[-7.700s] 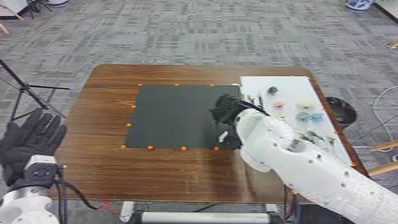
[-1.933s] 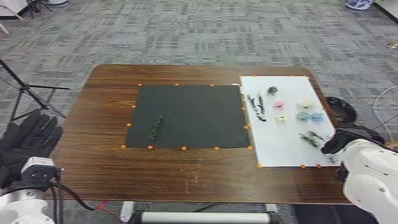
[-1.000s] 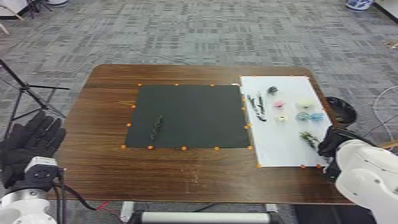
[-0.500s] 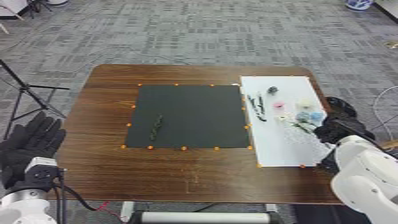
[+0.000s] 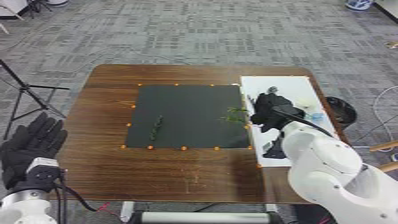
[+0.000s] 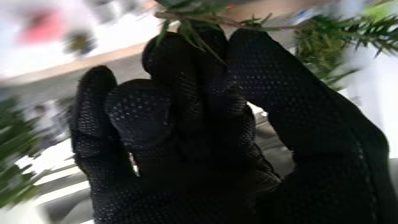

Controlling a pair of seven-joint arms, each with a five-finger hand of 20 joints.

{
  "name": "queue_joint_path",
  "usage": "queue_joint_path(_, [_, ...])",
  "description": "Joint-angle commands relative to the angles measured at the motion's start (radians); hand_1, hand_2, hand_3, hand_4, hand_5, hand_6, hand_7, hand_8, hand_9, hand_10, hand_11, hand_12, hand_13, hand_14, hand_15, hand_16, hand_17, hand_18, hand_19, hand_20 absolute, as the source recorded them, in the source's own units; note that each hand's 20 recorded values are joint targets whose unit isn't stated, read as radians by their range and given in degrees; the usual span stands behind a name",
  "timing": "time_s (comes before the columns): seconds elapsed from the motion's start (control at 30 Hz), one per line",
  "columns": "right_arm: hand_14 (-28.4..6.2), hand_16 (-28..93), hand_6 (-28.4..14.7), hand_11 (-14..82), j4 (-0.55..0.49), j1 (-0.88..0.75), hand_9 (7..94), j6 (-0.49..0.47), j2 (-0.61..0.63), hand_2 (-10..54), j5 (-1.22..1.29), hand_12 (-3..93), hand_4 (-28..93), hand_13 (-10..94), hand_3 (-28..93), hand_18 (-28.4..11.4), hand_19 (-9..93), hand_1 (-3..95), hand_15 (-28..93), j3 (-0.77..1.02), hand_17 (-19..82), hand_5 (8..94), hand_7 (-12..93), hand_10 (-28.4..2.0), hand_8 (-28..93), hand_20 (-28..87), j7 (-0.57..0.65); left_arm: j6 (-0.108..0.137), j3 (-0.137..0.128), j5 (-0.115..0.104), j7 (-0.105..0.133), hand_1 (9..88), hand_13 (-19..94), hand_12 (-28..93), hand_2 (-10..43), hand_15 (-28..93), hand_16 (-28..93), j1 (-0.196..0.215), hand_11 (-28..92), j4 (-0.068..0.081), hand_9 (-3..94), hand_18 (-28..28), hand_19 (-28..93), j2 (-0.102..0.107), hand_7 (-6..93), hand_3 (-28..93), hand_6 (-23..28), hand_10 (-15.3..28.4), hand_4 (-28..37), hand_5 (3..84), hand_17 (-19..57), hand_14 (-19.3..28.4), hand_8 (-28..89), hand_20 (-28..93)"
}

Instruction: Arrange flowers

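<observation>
Green foliage (image 5: 235,115) lies across the tips of the right hand (image 5: 272,108), pinched between thumb and fingers.

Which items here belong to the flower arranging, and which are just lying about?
Part of the job:
- sprig in the right hand: leafy greenery
- laid sprig
- dark mat
- white sheet
- blue flower

Just around:
- tripod
- black bin
- blue-and-white pot

On the worktop (image 5: 115,172), a mat (image 5: 187,107); to its right, a board (image 5: 274,81). On the mat's near left part, a twig (image 5: 156,128). Over its right edge, another twig (image 5: 234,116). On the board, flowers (image 5: 317,116).
</observation>
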Motion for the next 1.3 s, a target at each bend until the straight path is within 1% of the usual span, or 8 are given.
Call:
queue_joint_path(0.03, [-15.3,41,-3.8,40.1,0.163,0.269,69.0,-0.084,-0.201,-3.5,0.036,54.7,-5,65,72,-28.0,82,44.3,74,-0.226,30,65.7,53,-16.0,19,33,-0.023,0.014,0.017,0.008,-0.017,26.7,27,9,19.5,34,-7,0.004,26,-0.001,36.4,15.4,40,0.005,13.0,80,11.0,17.1,-27.7,46.8,-6.8,16.2,-9,10])
queue_joint_path(0.1, [-15.4,41,-3.9,39.8,0.217,0.310,68.8,-0.093,-0.246,-3.8,0.057,54.7,-7,64,71,-27.9,82,45.8,74,-0.267,30,65.8,52,-15.9,18,33,-0.016,0.013,0.023,-0.002,-0.015,26.9,27,9,19.9,34,-7,0.001,26,0.000,36.5,15.4,40,0.004,13.0,80,10.9,17.1,-27.0,46.8,-6.8,16.2,-9,10])
queue_joint_path(0.3, [-15.4,41,-3.9,39.0,0.342,0.384,68.6,-0.095,-0.339,-4.5,0.028,54.8,-9,64,71,-27.8,81,47.3,74,-0.367,29,66.2,50,-15.6,17,33,0.007,0.012,0.035,0.013,-0.033,27.4,27,9,20.6,34,-7,-0.018,26,0.011,36.4,15.5,40,0.013,13.1,81,10.8,17.1,-24.8,46.8,-6.8,16.1,-9,10])
queue_joint_path(0.6, [-15.2,40,-4.0,37.9,0.472,0.419,69.4,-0.010,-0.445,-5.9,-0.055,54.2,-13,64,71,-28.1,81,49.4,74,-0.466,29,67.4,47,-15.1,17,34,0.059,0.000,0.041,0.004,-0.043,28.9,27,9,20.8,34,-7,-0.041,26,0.022,36.5,15.4,41,0.027,13.4,82,10.7,17.0,-19.1,47.0,-6.6,16.1,-9,10])
queue_joint_path(0.77, [-15.4,40,-3.8,42.2,0.481,0.384,68.5,-0.005,-0.462,-7.9,-0.069,49.8,-14,64,68,-28.3,81,47.8,74,-0.463,29,65.8,45,-16.3,18,34,0.086,-0.001,0.046,0.007,-0.055,29.0,27,9,20.8,34,-7,-0.054,26,0.028,36.6,15.4,41,0.036,13.4,82,10.7,17.0,-18.7,47.0,-6.6,16.0,-9,10])
queue_joint_path(1.07, [-15.8,40,-5.1,50.7,0.465,0.359,66.4,-0.009,-0.458,-9.5,-0.082,40.0,-17,64,65,-28.4,81,44.5,75,-0.448,28,61.8,40,-18.3,16,34,0.090,-0.001,0.040,0.007,-0.055,28.9,27,10,20.6,34,-7,-0.046,27,0.026,37.1,15.4,41,0.025,13.4,81,10.7,17.2,-19.0,47.0,-6.6,16.1,-9,10])
queue_joint_path(1.13, [-16.0,41,-6.2,51.6,0.449,0.356,65.4,0.009,-0.445,-9.5,-0.092,39.9,-17,64,67,-28.4,81,41.1,75,-0.445,28,60.4,38,-18.9,14,34,0.086,0.001,0.038,0.004,-0.050,28.7,27,10,20.6,35,-7,-0.043,27,0.025,37.1,15.4,41,0.021,13.4,81,10.7,17.2,-19.4,47.0,-6.6,16.1,-9,10])
queue_joint_path(1.3, [-16.9,41,-10.4,50.4,0.417,0.346,60.3,0.043,-0.409,-6.0,-0.118,37.7,-17,61,70,-28.4,81,35.7,76,-0.432,27,51.9,41,-21.2,-13,34,0.064,0.009,0.033,-0.001,-0.043,28.2,27,10,20.2,35,-7,-0.033,27,0.021,37.0,15.4,41,0.014,13.3,80,10.8,17.2,-21.3,46.9,-6.6,16.1,-9,10])
